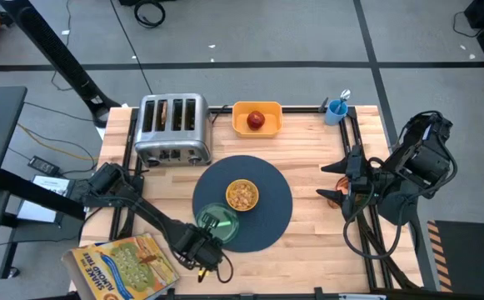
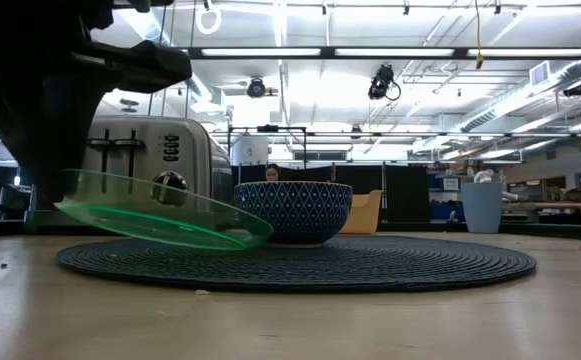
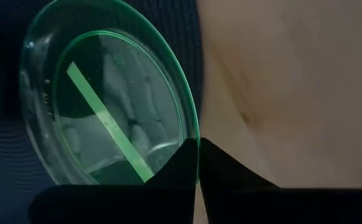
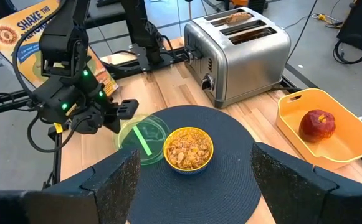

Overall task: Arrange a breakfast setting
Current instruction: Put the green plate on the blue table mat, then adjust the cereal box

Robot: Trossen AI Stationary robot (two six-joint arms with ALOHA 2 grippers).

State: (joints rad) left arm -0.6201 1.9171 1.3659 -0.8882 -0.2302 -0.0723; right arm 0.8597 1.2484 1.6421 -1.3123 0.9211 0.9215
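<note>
On the wooden surface (image 1: pixel 308 150) the dark mat (image 1: pixel 262 179) is laid, with the bowl (image 1: pixel 242 195), holding cereal, at its centre. Left end effector (image 1: pixel 202 243) pinches the rim of the green plate (image 1: pixel 218 222); low view shows the plate tilted, one edge touching the mat beside the bowl, so placement looks unfinished. Toast (image 1: pixel 178 112) sits in the toaster (image 1: pixel 172 129); apple (image 1: pixel 256 121) lies in the yellow tub (image 1: pixel 256 130). Right end effector (image 1: pixel 339 179) waits open at the surface's right side, holding nothing. Judged early: mat and bowl done, plate under way, toast and apple left.

Bright overhead strip lights, soft shadows
</note>
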